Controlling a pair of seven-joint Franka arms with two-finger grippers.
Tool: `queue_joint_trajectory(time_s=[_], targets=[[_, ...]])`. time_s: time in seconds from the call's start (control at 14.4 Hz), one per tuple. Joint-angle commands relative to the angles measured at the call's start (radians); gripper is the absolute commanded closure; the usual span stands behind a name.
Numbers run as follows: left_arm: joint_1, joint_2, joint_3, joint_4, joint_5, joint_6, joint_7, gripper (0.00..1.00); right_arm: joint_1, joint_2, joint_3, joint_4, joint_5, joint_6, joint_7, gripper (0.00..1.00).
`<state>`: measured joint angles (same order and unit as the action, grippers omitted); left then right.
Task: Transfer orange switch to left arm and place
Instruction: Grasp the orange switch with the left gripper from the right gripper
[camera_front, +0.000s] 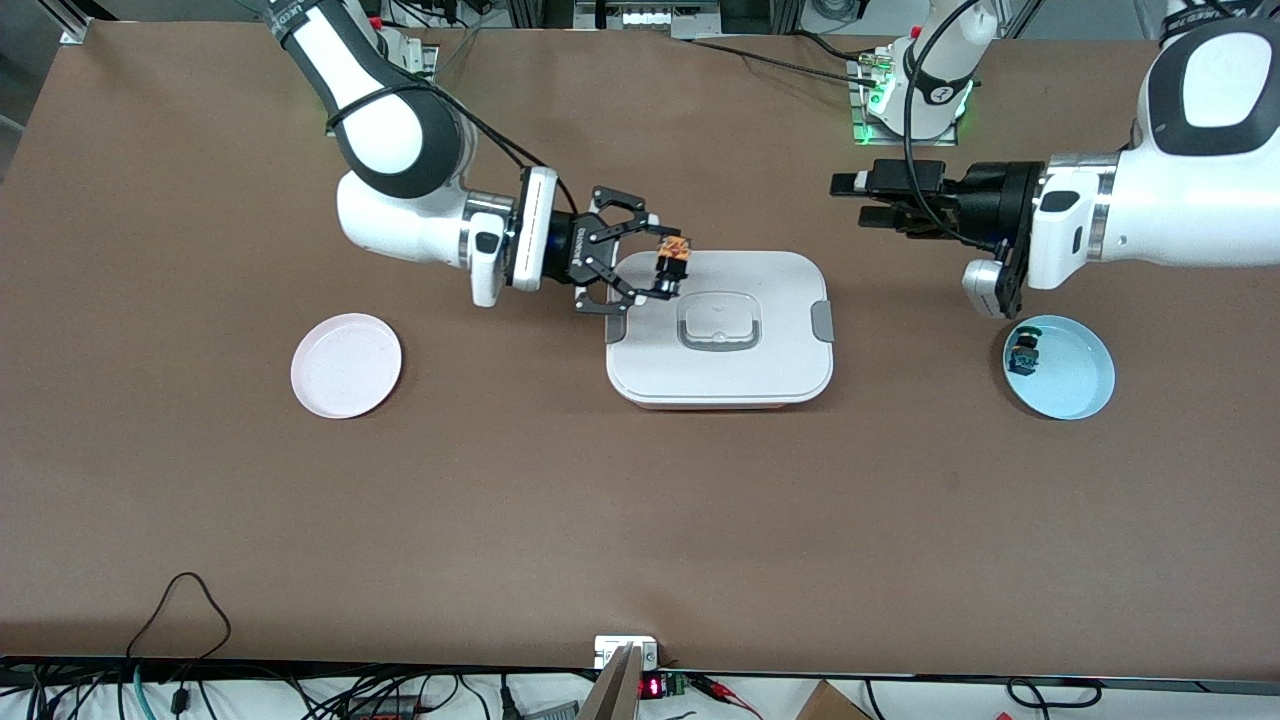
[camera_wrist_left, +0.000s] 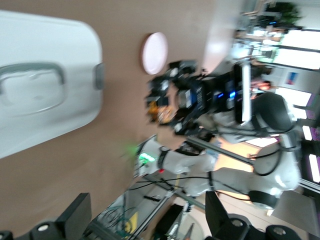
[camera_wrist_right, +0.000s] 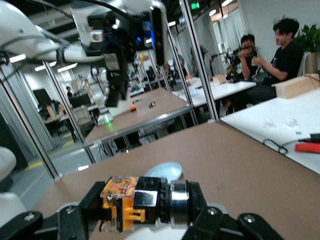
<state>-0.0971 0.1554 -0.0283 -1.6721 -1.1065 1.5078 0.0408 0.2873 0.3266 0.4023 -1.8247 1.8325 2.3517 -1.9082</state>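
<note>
We note the large white rounded plastic box (camera_front: 720, 335) mid-table. Over its edge toward the right arm's end, the right gripper (camera_front: 662, 262) grips the small black push-button orange switch (camera_front: 671, 261). The left gripper (camera_front: 852, 200), fingers wide and empty, hangs above bare table near the pale blue round dish (camera_front: 1075, 385).

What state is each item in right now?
orange switch: held by right gripper over the box edge
right gripper: shut on the orange switch
left gripper: open, empty, in the air
box: lid on, latch down
pink plate: empty
blue plate: holds the green-topped switch
</note>
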Motion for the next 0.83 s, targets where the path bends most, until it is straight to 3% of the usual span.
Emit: queue_joint_trajectory(time_s=[0.0,0.14,0.35,0.62,0.76], targets=[[-0.041,0.004,0.001,-0.076,-0.178,0.087,0.1,0.0,0.041,0.014,-0.005,0.054,0.06,0.04,-0.037,0.93],[-0.046,0.004,-0.028,-0.127,-0.209,0.126,0.212,0.0,0.055,0.017,-0.003,0.061,0.065,0.049,-0.038,0.93],[-0.047,0.003,-0.083,-0.205,-0.363,0.176,0.299,0.0,0.059,0.022,-0.003,0.067,0.067,0.049,-0.04,0.93],[-0.046,-0.001,-0.121,-0.238,-0.375,0.247,0.327,0.0,0.061,0.046,-0.003,0.068,0.071,0.049,-0.092,0.93],[-0.035,0.039,-0.121,-0.236,-0.375,0.252,0.424,0.0,0.067,0.055,-0.003,0.07,0.143,0.049,-0.15,0.93]])
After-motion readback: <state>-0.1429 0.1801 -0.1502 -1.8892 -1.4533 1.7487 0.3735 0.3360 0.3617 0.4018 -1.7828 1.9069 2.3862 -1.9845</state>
